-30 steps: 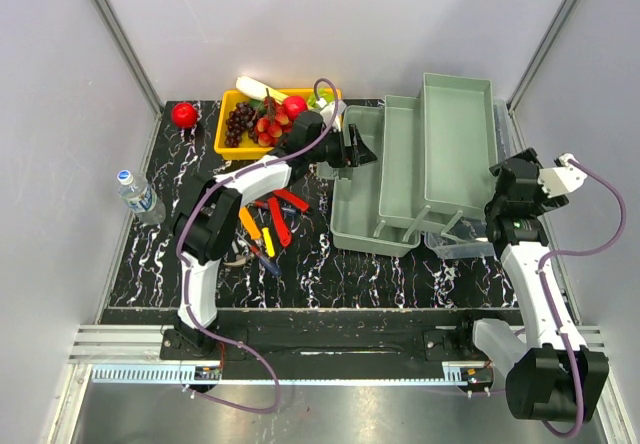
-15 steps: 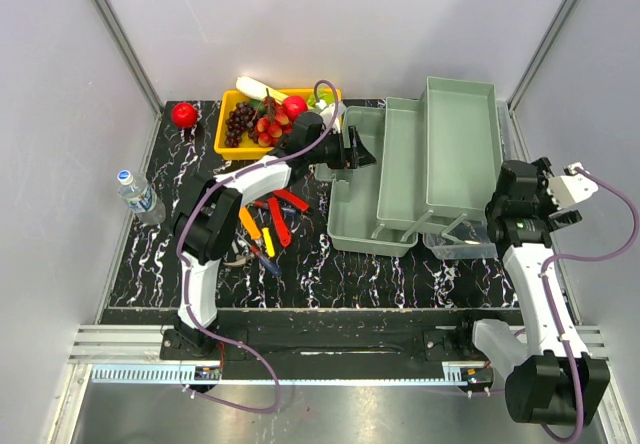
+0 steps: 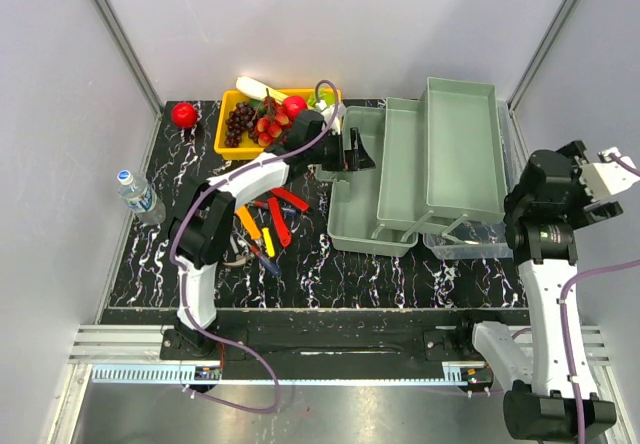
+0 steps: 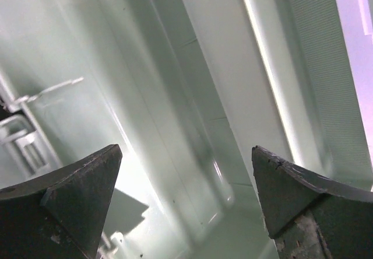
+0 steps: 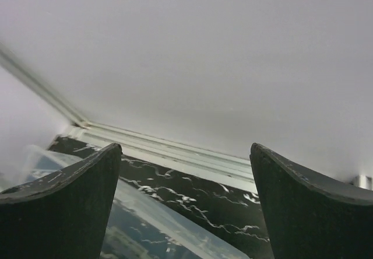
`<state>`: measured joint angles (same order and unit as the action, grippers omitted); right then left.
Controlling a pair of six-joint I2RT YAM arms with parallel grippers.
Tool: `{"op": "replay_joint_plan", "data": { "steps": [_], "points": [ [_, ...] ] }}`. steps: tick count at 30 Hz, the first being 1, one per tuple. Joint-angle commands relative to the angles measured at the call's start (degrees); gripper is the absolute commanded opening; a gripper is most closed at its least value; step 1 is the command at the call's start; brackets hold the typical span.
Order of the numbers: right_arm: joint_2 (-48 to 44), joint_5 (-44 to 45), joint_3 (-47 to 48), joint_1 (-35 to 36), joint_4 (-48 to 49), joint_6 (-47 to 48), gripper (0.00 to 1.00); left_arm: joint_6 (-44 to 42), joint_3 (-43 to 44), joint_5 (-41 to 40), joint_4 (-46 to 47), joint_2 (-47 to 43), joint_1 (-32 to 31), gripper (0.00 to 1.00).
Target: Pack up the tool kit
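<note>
The grey-green toolbox (image 3: 352,226) stands open on the right half of the black marbled surface (image 3: 330,269). Its inner trays (image 3: 455,134) are swung up and out, and the clear lid (image 3: 470,247) lies at its near right corner. The red-, yellow- and orange-handled hand tools (image 3: 268,226) lie heaped near its left side. The left gripper (image 4: 185,151) hangs over the box's left end, fingers spread and empty. The right gripper (image 5: 185,149) is raised off the right side, fingers also released. Behind the tools are a yellow tray of fruit (image 3: 222,142) and a red apple (image 3: 184,114), with a water bottle (image 3: 135,192) far left.
</note>
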<state>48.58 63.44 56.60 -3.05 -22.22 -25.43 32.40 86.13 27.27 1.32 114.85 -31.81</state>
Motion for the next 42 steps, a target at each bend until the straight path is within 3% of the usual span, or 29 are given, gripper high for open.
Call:
{"op": "replay_joint_plan", "data": {
  "steps": [1, 10, 12, 16, 21, 26, 35, 38, 42],
  "points": [
    [0.6, -11.4, 7.8, 0.3, 1.3, 6.4, 0.96, -4.0, 3.9, -3.5, -7.6, -6.4, 0.8, 0.99],
    [8.0, -72.9, 21.2, 0.3, -0.5, 15.3, 0.97, -3.9, 3.4, -8.4, -14.2, -19.2, 5.9, 0.99],
    [11.8, -80.9, 25.5, 0.8, -3.5, 13.1, 0.93, -3.1, 1.1, -12.0, -18.1, -22.0, 7.5, 0.99],
    [18.1, -80.1, 31.4, 11.4, -9.4, 15.0, 0.87, -3.5, -5.5, -23.5, -25.3, -27.9, 8.6, 0.99],
    [19.6, -78.9, 28.7, 21.2, -4.0, 14.7, 0.91, -2.5, -15.0, -30.4, -28.8, -33.4, 9.2, 0.99],
    [21.5, -74.1, 27.4, 29.6, -1.7, 15.1, 0.91, 4.4, -20.9, -35.3, -33.4, -32.5, 9.2, 0.96],
    [23.3, -72.8, 26.5, 32.8, -1.6, 10.3, 0.84, 8.6, -25.4, -32.5, -26.8, -23.3, 9.1, 0.81],
    [23.2, -72.1, 25.4, 33.0, -1.8, 9.9, 0.84, 8.6, -24.3, -31.5, -25.7, -19.2, 9.1, 0.79],
    [23.3, -71.8, 25.0, 33.3, -2.5, 10.3, 0.82, 8.5, -22.8, -32.0, -25.4, -15.6, 9.1, 0.7]
  ]
}}
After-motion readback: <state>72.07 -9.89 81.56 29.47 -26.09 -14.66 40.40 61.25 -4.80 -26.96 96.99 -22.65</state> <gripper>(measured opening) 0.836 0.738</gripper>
